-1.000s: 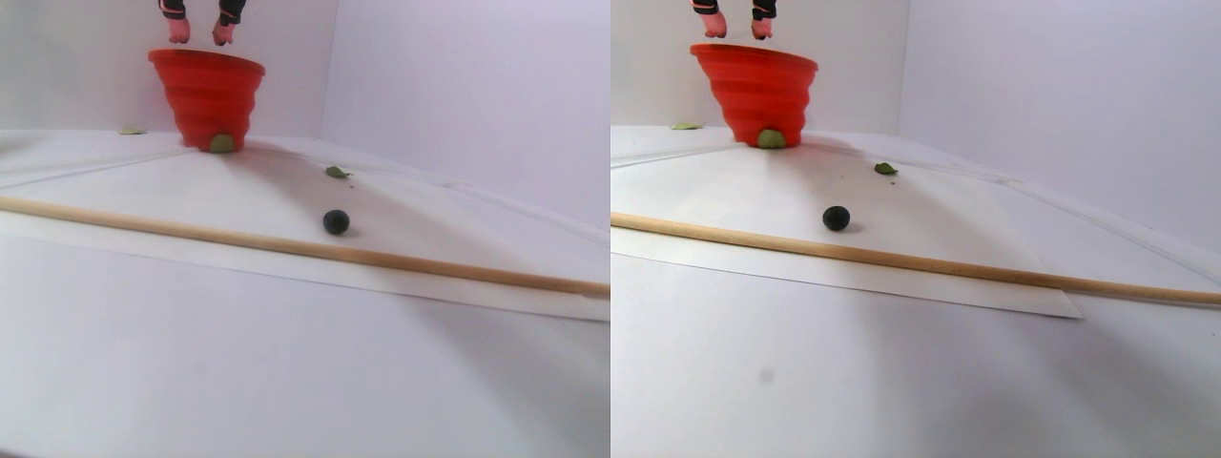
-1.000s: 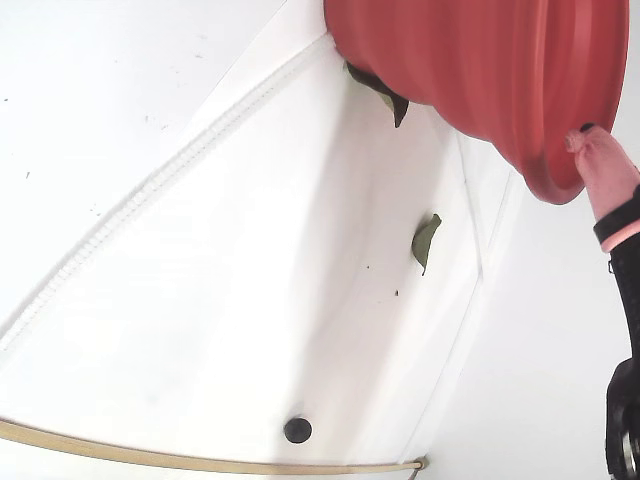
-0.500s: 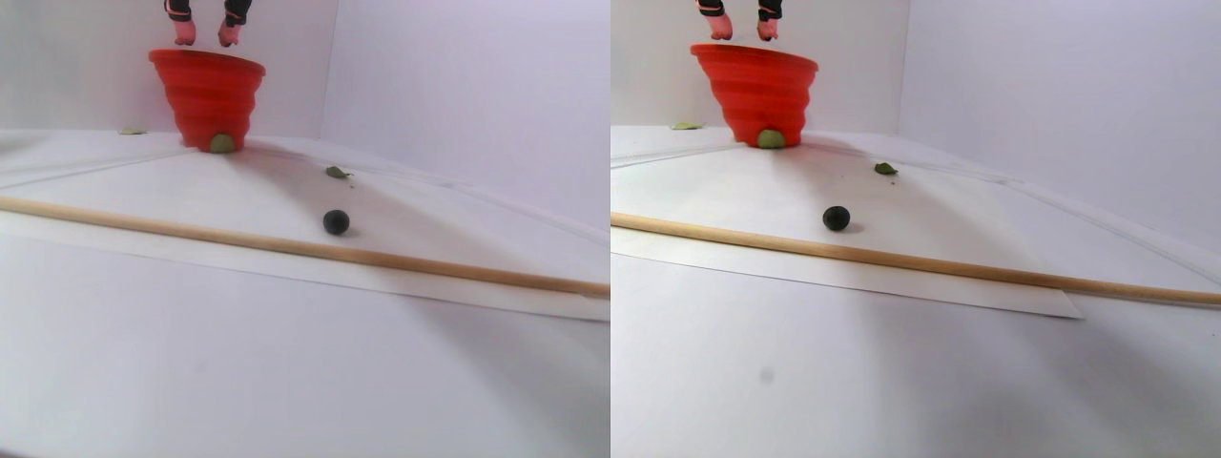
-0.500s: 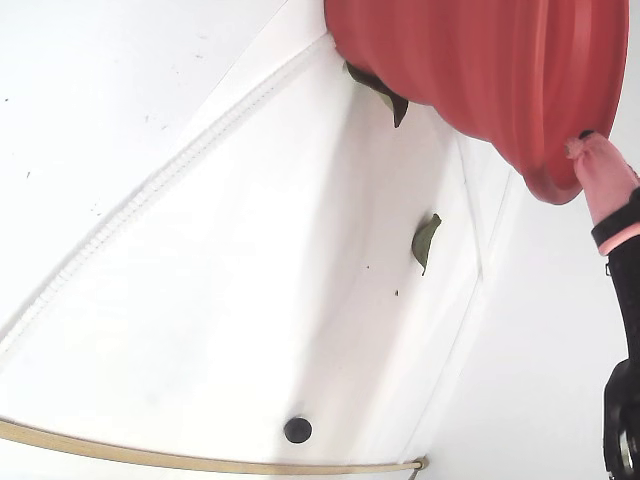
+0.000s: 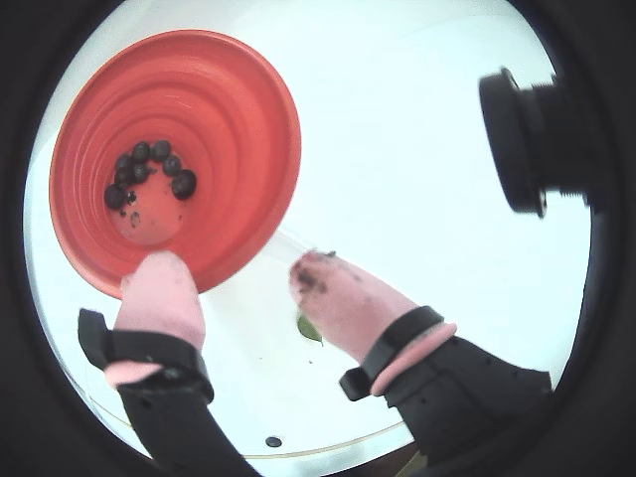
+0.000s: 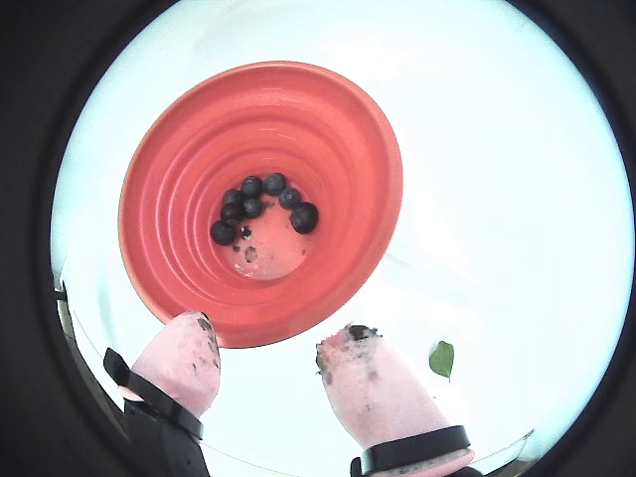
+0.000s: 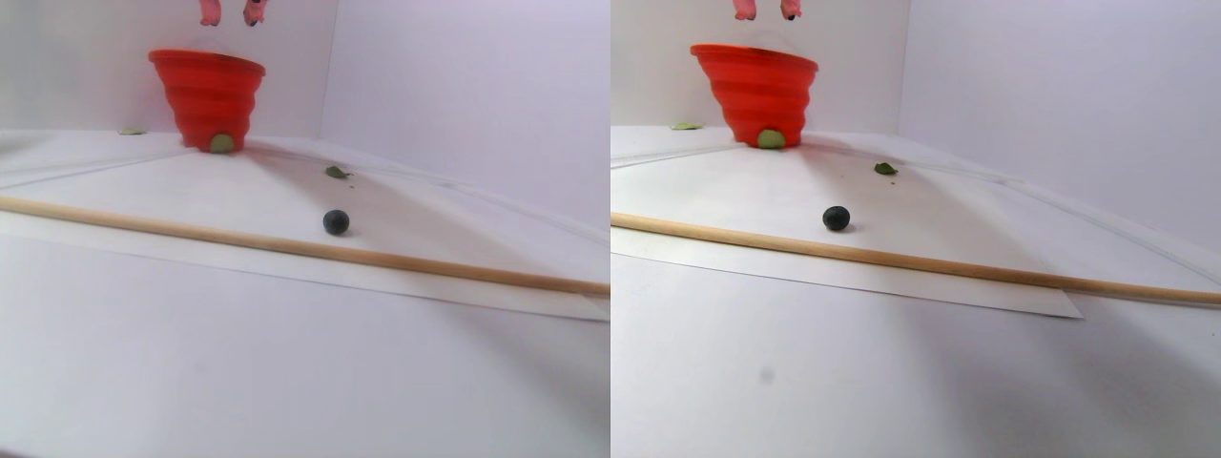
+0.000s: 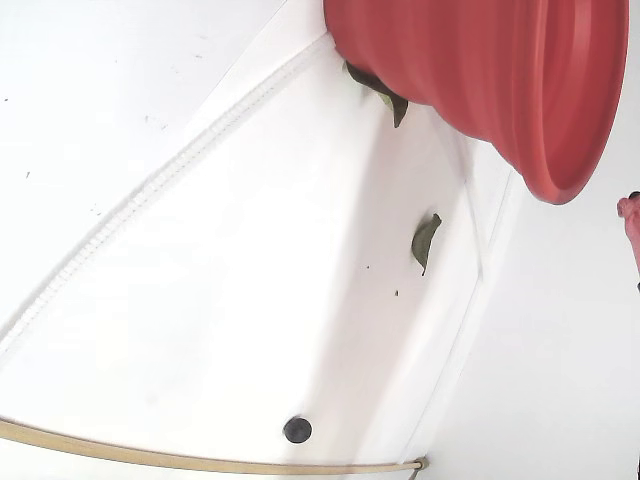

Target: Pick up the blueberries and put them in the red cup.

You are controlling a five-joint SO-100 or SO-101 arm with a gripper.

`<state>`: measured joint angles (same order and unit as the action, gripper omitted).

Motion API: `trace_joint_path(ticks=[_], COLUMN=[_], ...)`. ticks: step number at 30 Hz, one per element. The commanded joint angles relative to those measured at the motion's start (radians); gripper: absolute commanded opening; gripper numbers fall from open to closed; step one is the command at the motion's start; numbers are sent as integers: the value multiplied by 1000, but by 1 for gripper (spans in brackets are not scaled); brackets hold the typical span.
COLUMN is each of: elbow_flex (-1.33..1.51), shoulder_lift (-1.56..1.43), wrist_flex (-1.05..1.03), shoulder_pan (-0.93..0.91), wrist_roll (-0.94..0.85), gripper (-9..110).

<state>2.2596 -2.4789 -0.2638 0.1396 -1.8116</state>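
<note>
The red cup stands upright, with several blueberries at its bottom; both wrist views look down into it. One more blueberry lies alone on the white sheet, also in the fixed view and in a wrist view. My gripper is open and empty. It hangs above the cup's near rim, with stained pink fingertips. In the stereo pair view the gripper shows only as tips at the top edge above the cup.
A thin wooden stick lies across the sheet in front of the lone berry. Small green leaves lie near the cup, one against its base. A black camera body juts in at the right of a wrist view.
</note>
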Motion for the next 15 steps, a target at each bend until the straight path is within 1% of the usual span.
trace_joint_path(ticks=[1, 15], elbow_flex=[-35, -25], shoulder_lift=[-117, -163], wrist_flex=[-29, -187], shoulder_pan=[-46, -186], wrist_roll=[-2, 29], gripper=[18, 18])
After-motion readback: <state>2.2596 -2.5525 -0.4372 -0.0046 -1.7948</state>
